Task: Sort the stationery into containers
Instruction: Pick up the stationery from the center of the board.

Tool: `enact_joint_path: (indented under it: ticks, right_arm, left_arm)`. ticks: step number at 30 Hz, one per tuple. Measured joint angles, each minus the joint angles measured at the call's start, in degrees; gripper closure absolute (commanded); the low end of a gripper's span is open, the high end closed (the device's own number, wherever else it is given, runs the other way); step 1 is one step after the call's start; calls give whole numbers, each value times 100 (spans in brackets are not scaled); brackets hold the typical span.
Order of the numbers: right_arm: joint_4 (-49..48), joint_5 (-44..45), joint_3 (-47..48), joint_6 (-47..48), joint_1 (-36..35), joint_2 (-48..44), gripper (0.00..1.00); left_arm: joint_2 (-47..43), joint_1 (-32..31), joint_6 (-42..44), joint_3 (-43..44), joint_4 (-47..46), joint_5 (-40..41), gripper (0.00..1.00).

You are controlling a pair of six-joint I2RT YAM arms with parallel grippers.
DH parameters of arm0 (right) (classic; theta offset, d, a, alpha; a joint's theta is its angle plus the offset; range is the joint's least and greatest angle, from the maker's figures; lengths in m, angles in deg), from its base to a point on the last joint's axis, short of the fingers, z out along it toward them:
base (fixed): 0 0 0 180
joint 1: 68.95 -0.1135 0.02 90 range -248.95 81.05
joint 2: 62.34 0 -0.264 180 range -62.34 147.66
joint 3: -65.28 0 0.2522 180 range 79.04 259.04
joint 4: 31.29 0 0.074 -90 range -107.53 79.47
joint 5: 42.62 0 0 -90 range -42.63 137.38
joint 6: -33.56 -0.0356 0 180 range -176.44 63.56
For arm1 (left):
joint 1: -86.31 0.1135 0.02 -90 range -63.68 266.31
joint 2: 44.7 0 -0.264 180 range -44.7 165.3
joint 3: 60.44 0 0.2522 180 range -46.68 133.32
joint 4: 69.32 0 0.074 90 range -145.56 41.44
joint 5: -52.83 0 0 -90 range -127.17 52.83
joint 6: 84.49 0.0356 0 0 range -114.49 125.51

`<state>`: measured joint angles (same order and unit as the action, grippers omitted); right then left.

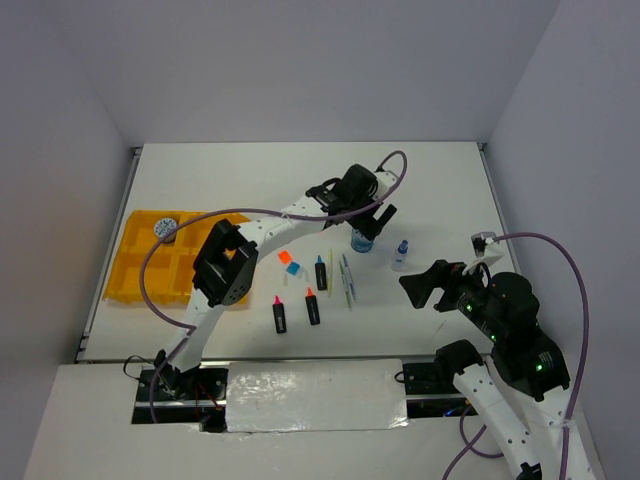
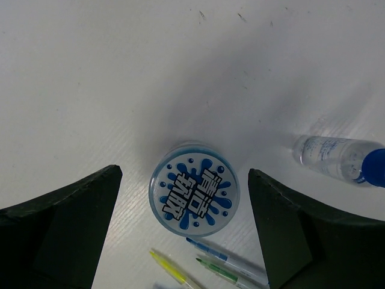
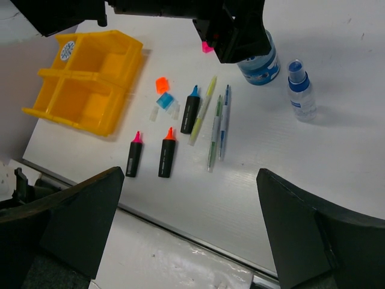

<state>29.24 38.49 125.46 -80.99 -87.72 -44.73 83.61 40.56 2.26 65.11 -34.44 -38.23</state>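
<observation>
Two round blue-and-white tins sit well apart. One tin [image 2: 194,196] stands on the white table [image 1: 440,190] a little right of centre, directly under the left gripper [image 1: 373,225]. Its jaws are spread wide on either side of the tin without touching it (the wrist view looks straight down on the splash-patterned lid). The other tin [image 1: 163,229] lies in the far-left compartment of the yellow-orange tray [image 1: 135,280], which rests at the table's left edge.

Just right of the tin under the gripper is the small blue-capped bottle [image 1: 401,254]. In the left wrist view it looks tipped on its side, though the top view shows it standing upright. On the near side of that tin lie three thin pens [image 1: 347,280], side by side. Left of them is the blue-capped marker [image 1: 320,272], and nearer still the orange-capped marker [image 1: 312,305] and the pink-capped marker [image 1: 279,314], all with caps pointing far. An orange square [image 1: 284,257] and a blue square [image 1: 293,269] lie together left of the blue-capped marker.

The right gripper [image 1: 430,285] hovers over the near-right part of the table, its jaws wide apart and holding nothing.
</observation>
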Motion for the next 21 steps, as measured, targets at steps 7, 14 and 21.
enact_joint_path:
  ticks: [7,14,21]
  right_arm:
    - [-31,-48,-138,-2,0,0,0]
    - [-46,-85,-188,-2,0,7,0]
    - [-74,-103,-195,-4,0,17,0]
  left_arm:
    - [365,4,-20,-28,-94,-15,3]
    - [492,4,-144,-48,-101,-28,75]
    - [258,9,-317,-142,-46,251,95]
